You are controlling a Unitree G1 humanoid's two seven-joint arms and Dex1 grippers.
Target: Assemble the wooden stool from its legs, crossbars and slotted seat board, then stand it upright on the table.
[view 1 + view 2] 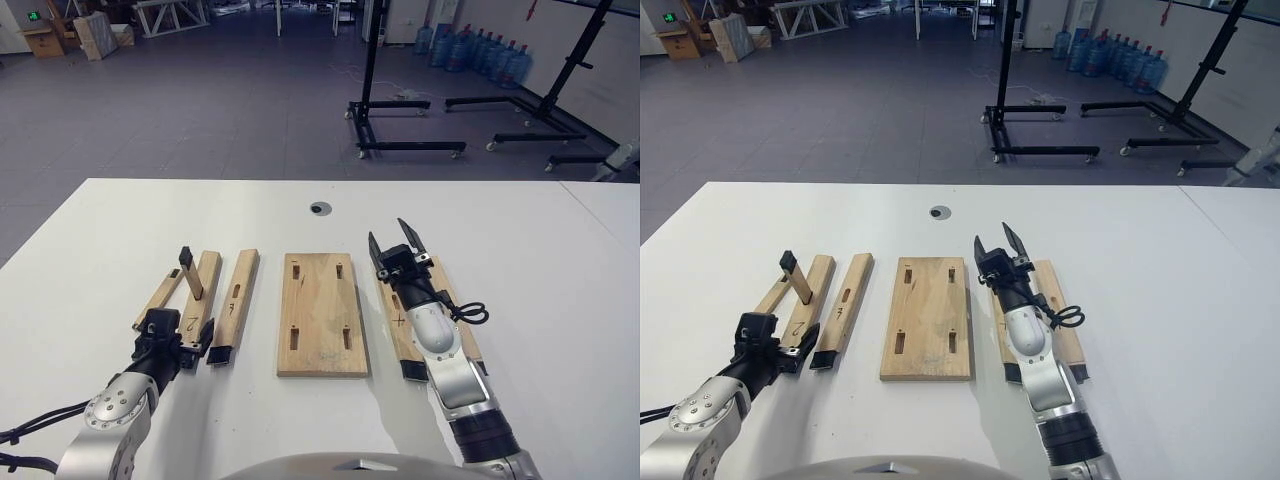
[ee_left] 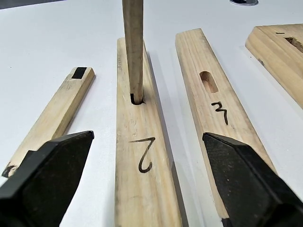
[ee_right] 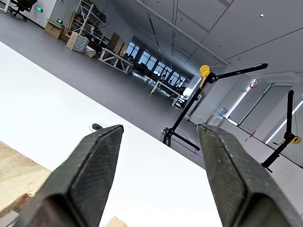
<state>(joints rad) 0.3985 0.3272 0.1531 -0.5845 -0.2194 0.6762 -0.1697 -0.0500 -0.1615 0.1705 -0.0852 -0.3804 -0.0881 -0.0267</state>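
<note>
**Both grippers open, stool in parts**

The seat board (image 1: 321, 313) lies flat mid-table with its slots facing up. Left of it lie leg 3 (image 1: 238, 298) and then leg 2 (image 1: 203, 300), which has a crossbar (image 1: 190, 272) standing in its slot. A second crossbar (image 1: 158, 295) lies flat, farthest from the board. The left gripper (image 2: 147, 136) sits at leg 2's near end, fingers spread to either side of it, grasping nothing. Right of the board lie two more legs (image 1: 441, 278) side by side. The right gripper (image 1: 388, 232) hovers above them, fingers apart and empty.

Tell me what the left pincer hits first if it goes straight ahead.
Most likely the upright crossbar standing in the slot of the leg marked 2; the open left pincer straddles that leg, pointing along it.
</note>
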